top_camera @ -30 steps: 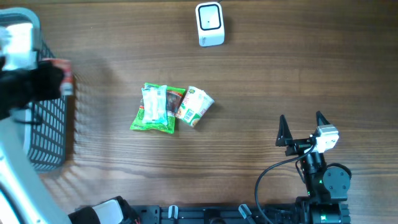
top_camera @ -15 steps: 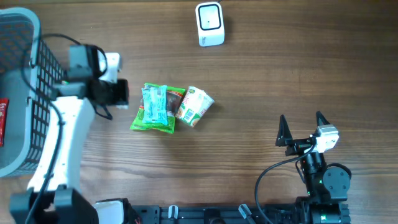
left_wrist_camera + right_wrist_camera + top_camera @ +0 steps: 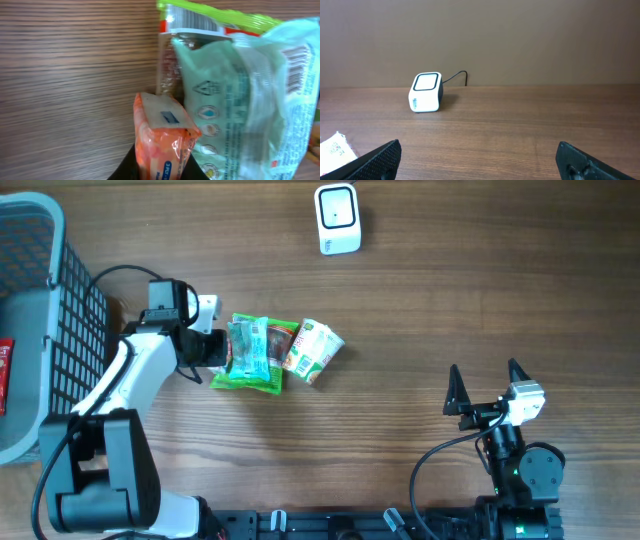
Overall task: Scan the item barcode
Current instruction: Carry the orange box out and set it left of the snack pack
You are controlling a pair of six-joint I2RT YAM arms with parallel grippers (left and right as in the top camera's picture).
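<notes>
In the left wrist view, my left gripper is shut on a small orange packet, held just above the wood. It sits against the left edge of a pile of green snack packets with barcodes showing. From overhead, the left gripper touches the pile's left side, and the orange packet is hidden under it. The white barcode scanner stands at the far edge of the table and also appears in the right wrist view. My right gripper rests open and empty at the near right.
A grey wire basket stands at the left edge with a red item inside. A small white-and-green packet leans on the pile's right side. The scanner's cable trails behind it.
The left arm swung from over the basket to the right and down to the packet pile, carrying the orange packet. The right arm has not moved.
</notes>
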